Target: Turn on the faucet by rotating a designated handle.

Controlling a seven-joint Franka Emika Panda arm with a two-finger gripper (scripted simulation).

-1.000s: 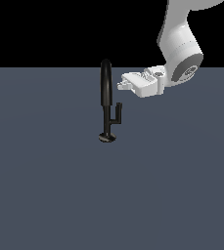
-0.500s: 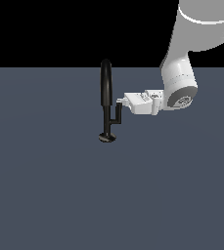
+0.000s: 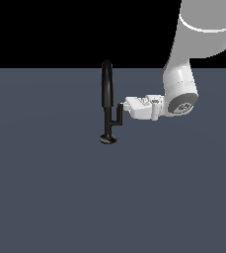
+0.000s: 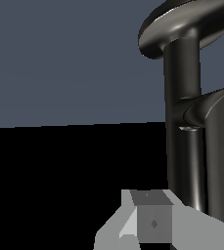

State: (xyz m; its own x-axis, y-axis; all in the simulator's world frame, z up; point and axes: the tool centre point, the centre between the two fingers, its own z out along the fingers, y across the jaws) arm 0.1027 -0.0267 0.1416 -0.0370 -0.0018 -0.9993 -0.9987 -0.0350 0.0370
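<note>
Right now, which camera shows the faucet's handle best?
The exterior view: the handle shows whole as an L-shaped rod off the faucet stem, the gripper at its peg. The wrist view shows only close, cropped black tubes.

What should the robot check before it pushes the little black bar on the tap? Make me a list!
1. Faucet standing upright on its base: ok.
2. Gripper at the height of the handle peg: ok.
3. Gripper on the handle side, not the arched spout: ok.
4. Gripper actually touching the peg: cannot tell; they meet in the exterior view, but depth is unclear.
5. Fingers open or closed: cannot tell.
6. Floor around the faucet free for the handle to swing: ok.
</note>
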